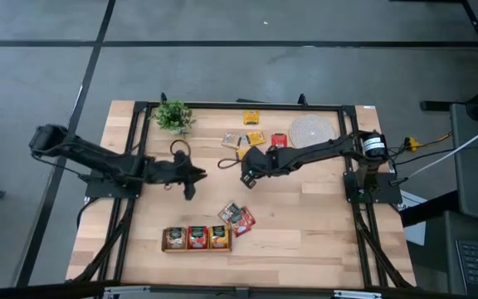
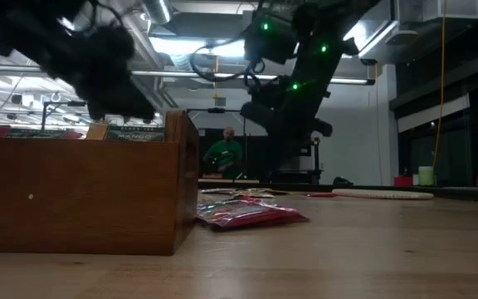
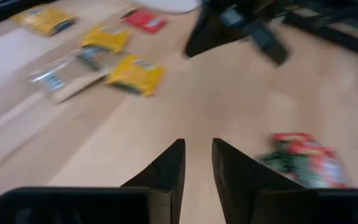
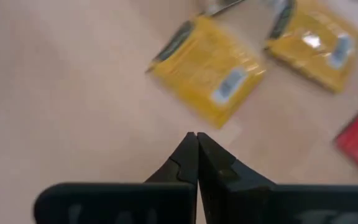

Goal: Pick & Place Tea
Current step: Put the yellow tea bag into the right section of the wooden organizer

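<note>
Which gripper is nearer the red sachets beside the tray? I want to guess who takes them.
Right. The left gripper hangs just up-table and left of the red sachets; the right gripper, shut and empty, sits a little closer, near the yellow sachets.

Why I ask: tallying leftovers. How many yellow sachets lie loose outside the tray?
3. Far yellow sachet at the back edge; middle yellow sachet beside the red sachet; near yellow sachet beside the pale sachet. The pile may hide more.

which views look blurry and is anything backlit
Left wrist view: the red sachets and the right arm beyond smear. Right wrist view: the yellow sachets look soft. Low view: ceiling lights leave both arms as dark silhouettes. High view: evenly lit.
</note>
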